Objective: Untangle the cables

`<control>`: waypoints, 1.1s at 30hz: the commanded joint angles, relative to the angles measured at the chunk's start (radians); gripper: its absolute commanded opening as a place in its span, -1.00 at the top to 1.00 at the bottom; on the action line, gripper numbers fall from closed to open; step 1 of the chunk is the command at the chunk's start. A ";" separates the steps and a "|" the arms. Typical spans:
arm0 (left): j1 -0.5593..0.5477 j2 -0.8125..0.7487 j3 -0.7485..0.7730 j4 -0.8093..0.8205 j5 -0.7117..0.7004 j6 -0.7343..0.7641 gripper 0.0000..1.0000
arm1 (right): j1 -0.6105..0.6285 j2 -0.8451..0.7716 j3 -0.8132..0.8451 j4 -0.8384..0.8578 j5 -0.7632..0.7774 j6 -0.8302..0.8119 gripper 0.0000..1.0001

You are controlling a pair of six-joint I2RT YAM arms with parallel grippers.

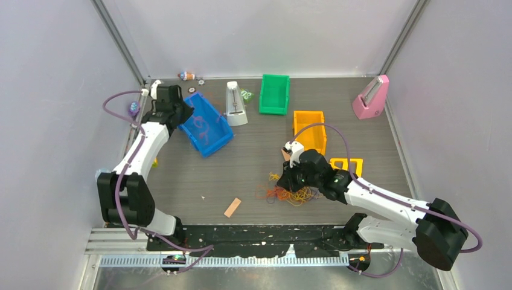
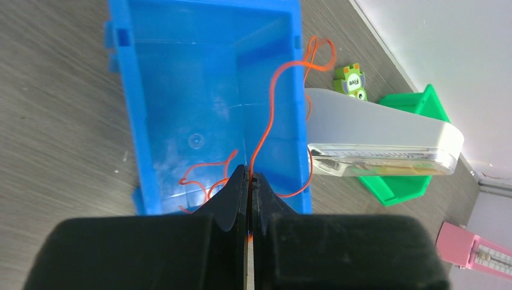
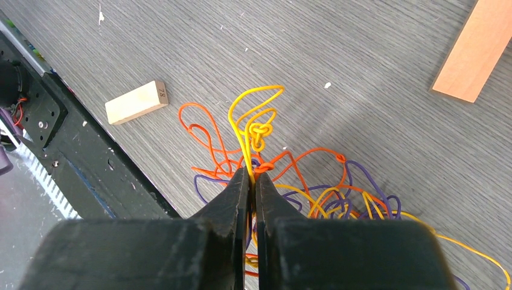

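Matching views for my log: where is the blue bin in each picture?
Top external: blue bin left of centre, upper half.
Left wrist: fills the upper left.
Right wrist: not in it.
Shared landmark: green bin, in top external and left wrist only.

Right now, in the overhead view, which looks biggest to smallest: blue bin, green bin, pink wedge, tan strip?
Largest to smallest: blue bin, green bin, pink wedge, tan strip. Green over pink is close.
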 commanded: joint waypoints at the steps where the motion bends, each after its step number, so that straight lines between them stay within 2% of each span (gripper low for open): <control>1: 0.018 -0.102 -0.035 0.044 -0.070 0.005 1.00 | 0.004 -0.018 0.030 0.033 -0.002 -0.008 0.89; 8: 0.025 -0.131 -0.058 0.043 -0.091 0.036 1.00 | 0.004 -0.014 0.030 0.041 -0.012 -0.002 0.89; 14: 0.020 -0.124 0.038 0.171 0.179 0.121 1.00 | 0.004 -0.021 0.026 0.042 -0.010 -0.002 0.89; 18: 0.006 -0.137 0.121 0.180 0.246 0.152 1.00 | 0.004 -0.019 0.026 0.047 -0.019 0.001 0.89; 33: 0.006 -0.207 0.320 0.048 0.178 0.161 1.00 | 0.004 -0.011 0.028 0.055 -0.034 0.002 0.89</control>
